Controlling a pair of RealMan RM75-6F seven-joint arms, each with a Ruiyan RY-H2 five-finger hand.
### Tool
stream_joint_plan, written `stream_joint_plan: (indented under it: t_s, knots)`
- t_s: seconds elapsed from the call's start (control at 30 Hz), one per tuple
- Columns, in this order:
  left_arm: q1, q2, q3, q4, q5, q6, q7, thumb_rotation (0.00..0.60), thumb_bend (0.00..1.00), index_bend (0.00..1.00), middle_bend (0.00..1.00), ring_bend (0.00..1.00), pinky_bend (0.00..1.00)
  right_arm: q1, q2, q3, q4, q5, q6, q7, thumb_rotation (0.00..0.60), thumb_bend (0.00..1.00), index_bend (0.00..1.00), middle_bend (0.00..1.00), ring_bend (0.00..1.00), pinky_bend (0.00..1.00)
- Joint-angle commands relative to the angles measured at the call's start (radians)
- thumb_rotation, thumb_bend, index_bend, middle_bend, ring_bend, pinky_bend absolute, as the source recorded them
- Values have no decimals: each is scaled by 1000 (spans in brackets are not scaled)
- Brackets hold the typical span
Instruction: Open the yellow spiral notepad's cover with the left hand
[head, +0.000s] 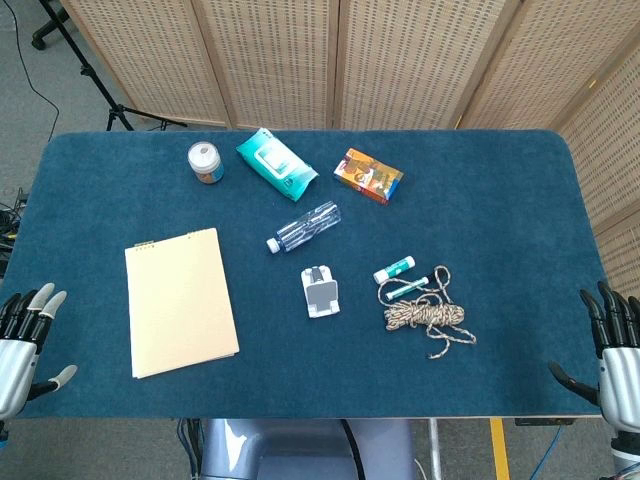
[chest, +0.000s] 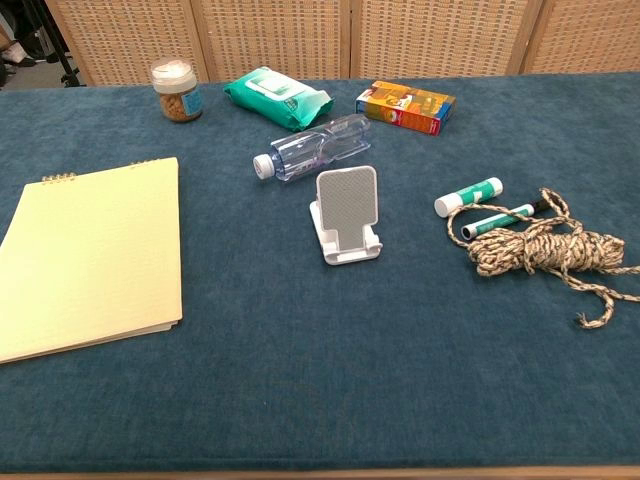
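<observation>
Yellow notepad (head: 181, 302) lies shut and flat on the blue tabletop (head: 480, 210) in the head view, at about eight o'clock from the middle, spiral at its far edge. My left robot hand (head: 25, 340) hangs off the near left corner, fingers spread, holding nothing, well apart from the pad. My right robot hand (head: 612, 345) sits at the near right corner, fingers apart too, also empty. I reckon the move is to come in toward two o'clock, slide fingertips under the near edge of the cover only, and swing it up and over the spiral without dragging the whole pad.

Chest view now: neither robot hand shows, but the notepad (chest: 92, 258) is close up, and I can see the stacked page edges along its near-right side, the seam I'd want to catch. The phone stand (chest: 347, 214) is clearly upright here, well clear.
</observation>
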Motion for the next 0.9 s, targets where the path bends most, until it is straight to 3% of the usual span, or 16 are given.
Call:
stream_joint_plan:
  t_s: [0.03,0.37,0.5,0.67,0.7,0.9]
  knots:
    - [1,-4,-1,4,0,4,3,600,0,0,0,0,0,1,6,-3,-3,0,-5,19,600,0,0,0,0,0]
    - [3,-22,2,6,3,5,28,600,0,0,0,0,0,2,8,-4,-4,-3,-7,28,600,0,0,0,0,0]
    - [-15,-48,17,16,-12,-61,63,600,0,0,0,0,0,6,10,-11,-16,15,-34,27,600,0,0,0,0,0]
    - [-69,-158,40,110,1,-181,94,600,4,0,0,0,0,9,13,-14,-22,12,-41,31,600,0,0,0,0,0]
    - [-86,-215,61,167,23,-225,116,600,10,0,0,0,0,10,14,-16,-22,12,-47,38,600,0,0,0,0,0]
    - [-90,-303,66,269,21,-236,116,600,81,0,0,0,0,13,20,-16,-23,19,-54,54,600,0,0,0,0,0]
